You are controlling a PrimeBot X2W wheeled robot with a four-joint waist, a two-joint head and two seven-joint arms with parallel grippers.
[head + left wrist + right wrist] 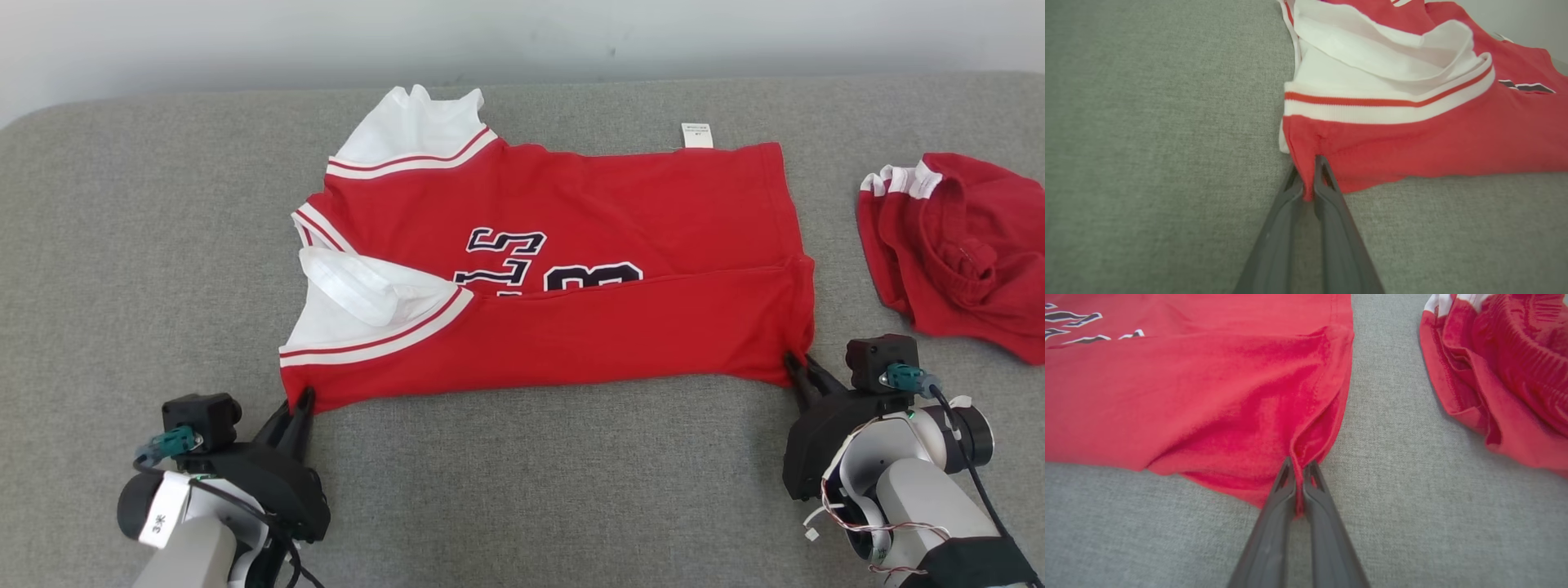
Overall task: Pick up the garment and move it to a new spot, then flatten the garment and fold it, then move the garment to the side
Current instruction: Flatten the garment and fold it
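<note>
From the head view, the red garment (571,212) lies spread across the middle of a grey padded surface (531,490), its white sleeves with red stripes to the left and its hem to the right. Its near long edge is folded over toward the far side, covering the lower part of the dark lettering on the chest. A small white label (696,135) sticks out at the far edge, toward the right. The left gripper (300,400) sits at the near left corner of the garment and the right gripper (796,363) at the near right corner, each with its tips touching the cloth. A second, crumpled red piece of clothing (963,245) with a white striped band lies at the far right, apart from the garment. In the left wrist view, the two dark fingers (1331,204) are closed together on the red corner just below the white striped band, with a bit of cloth pinched between the tips and the rest lying on the surface. In the right wrist view, the jaws are likewise closed on the hem corner, where a ridge of red fabric rises from the pinch. The crumpled red piece lies to the right, with bare grey surface between it and the garment.
</note>
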